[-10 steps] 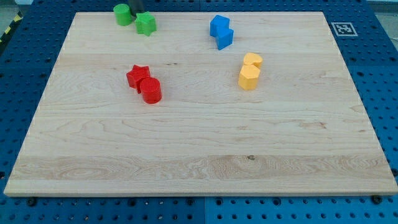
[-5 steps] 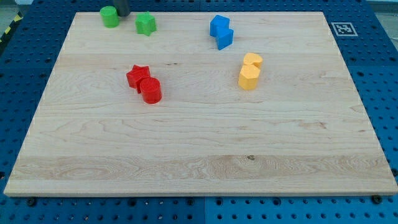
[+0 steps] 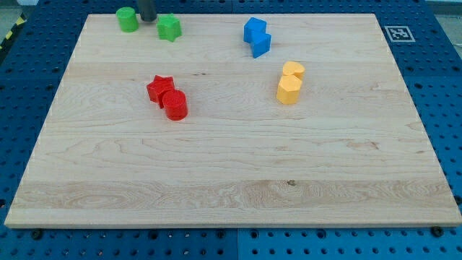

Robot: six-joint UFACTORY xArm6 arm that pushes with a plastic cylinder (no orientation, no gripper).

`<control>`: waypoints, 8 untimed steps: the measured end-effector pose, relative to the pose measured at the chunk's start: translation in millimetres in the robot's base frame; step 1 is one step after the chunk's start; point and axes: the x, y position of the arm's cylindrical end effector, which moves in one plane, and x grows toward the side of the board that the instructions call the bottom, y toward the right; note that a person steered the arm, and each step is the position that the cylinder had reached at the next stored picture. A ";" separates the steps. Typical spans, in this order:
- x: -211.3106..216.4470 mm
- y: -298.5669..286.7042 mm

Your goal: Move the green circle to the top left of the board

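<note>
The green circle [image 3: 128,19] stands near the board's top left corner. My tip [image 3: 148,19] is at the view's top, just right of the green circle and left of the green star [image 3: 169,28], with a small gap to each. Only the rod's lowest part shows.
A red star [image 3: 159,88] and a red cylinder [image 3: 175,105] touch left of the middle. Two blue blocks [image 3: 256,37] sit at the top middle. Two yellow blocks [image 3: 290,82] sit right of the middle. A marker tag [image 3: 398,33] is at the top right, off the wooden board [image 3: 231,180].
The green circle slid left from beside the green star toward the corner. My tip followed it left, then drew back slightly to the right.
</note>
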 end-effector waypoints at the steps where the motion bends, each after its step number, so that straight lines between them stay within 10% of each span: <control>1: 22.9 0.0; 3: 71.6 -16.8; 8: -13.3 -75.0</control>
